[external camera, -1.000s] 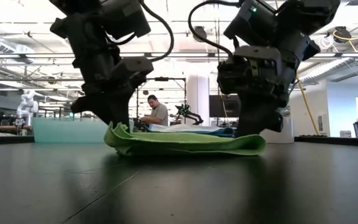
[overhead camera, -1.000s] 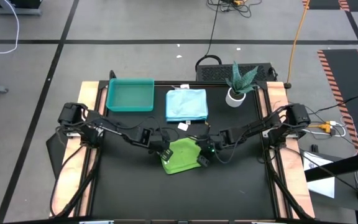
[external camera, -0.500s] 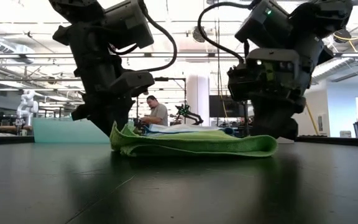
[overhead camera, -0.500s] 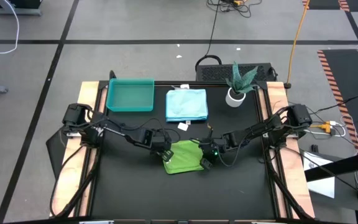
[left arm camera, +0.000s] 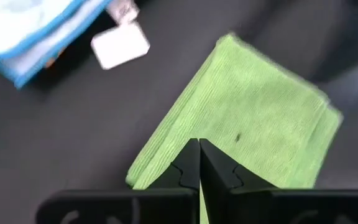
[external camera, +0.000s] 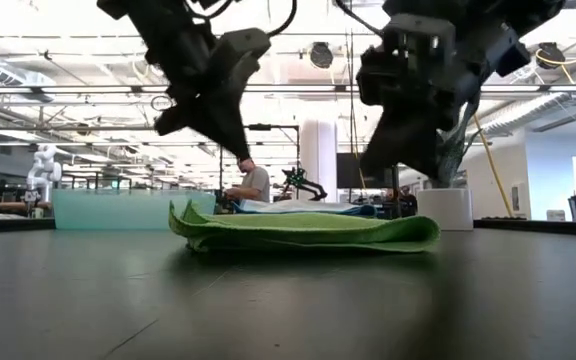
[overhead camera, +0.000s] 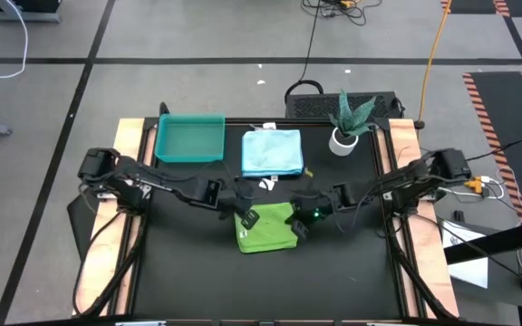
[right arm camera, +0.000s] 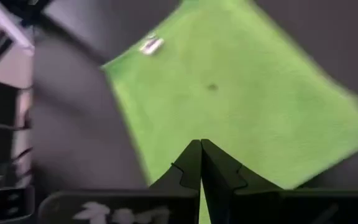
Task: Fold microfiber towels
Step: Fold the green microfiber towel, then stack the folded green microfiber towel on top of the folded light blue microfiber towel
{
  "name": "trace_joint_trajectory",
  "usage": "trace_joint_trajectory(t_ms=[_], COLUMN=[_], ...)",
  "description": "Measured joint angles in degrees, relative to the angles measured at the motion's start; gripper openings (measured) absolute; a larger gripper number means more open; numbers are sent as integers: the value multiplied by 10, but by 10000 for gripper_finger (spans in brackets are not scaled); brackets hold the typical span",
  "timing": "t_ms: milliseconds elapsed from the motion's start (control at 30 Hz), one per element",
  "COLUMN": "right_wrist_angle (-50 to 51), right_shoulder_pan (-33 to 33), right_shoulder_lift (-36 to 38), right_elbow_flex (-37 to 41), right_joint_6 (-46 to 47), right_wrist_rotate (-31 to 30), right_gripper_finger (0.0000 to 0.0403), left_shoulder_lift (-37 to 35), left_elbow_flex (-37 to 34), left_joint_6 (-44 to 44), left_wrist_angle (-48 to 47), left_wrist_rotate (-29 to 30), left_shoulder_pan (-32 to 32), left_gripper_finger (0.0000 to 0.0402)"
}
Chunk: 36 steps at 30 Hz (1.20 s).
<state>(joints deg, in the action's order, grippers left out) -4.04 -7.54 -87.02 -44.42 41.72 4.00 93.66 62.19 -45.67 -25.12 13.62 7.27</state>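
Altogether two towels (overhead camera: 266, 226), one tray (overhead camera: 189, 139)

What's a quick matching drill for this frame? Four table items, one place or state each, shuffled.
Items:
1. green towel
2. pale blue towel
3. teal tray
4. potted plant

Places or states:
A. far right corner of the table
B. far left corner of the table
C. folded, at the middle of the table between the two arms
D. folded, at the far edge between tray and plant

Pairs: 1-C, 2-D, 3-B, 4-A
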Motion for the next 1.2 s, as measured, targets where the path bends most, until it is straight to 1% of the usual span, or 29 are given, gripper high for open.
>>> trace_joint_trajectory(t_ms=[67, 200, 333, 467, 600, 767, 967, 1100, 1200], right_wrist_angle=[2, -12, -15, -7, 28, 34, 36, 69, 105], right_shoulder_pan=[14, 38, 63, 81, 91, 94, 92, 93, 104], right_shoulder_lift=[-9, -31, -55, -70, -74, -56, 2, 37, 43], right_elbow_flex=[1, 2, 1, 1, 1, 1, 1, 0, 0], right_joint_6=[-13, -41, -66, -80, -85, -88, -63, -69, -74], right_wrist_rotate=[-10, -12, -12, -11, -10, -10, -3, 39, 76], right_gripper_finger=[0, 0, 0, 0, 0, 0, 0, 1, 13], left_shoulder_lift=[0, 8, 7, 7, 7, 7, 7, 7, 7], left_elbow_flex=[3, 2, 3, 2, 2, 2, 2, 2, 2], left_joint_6=[4, 1, -3, -9, -13, -16, -13, -12, -11], left_wrist_angle=[5, -4, -14, -29, -35, -35, -35, -35, -35], left_wrist_rotate=[0, 0, 1, 11, 11, 11, 10, 10, -3], left_shoulder_pan=[0, 1, 4, 9, 14, 19, 23, 24, 19], left_gripper_finger=[6, 2, 7, 4, 7, 13, 3, 17, 33])
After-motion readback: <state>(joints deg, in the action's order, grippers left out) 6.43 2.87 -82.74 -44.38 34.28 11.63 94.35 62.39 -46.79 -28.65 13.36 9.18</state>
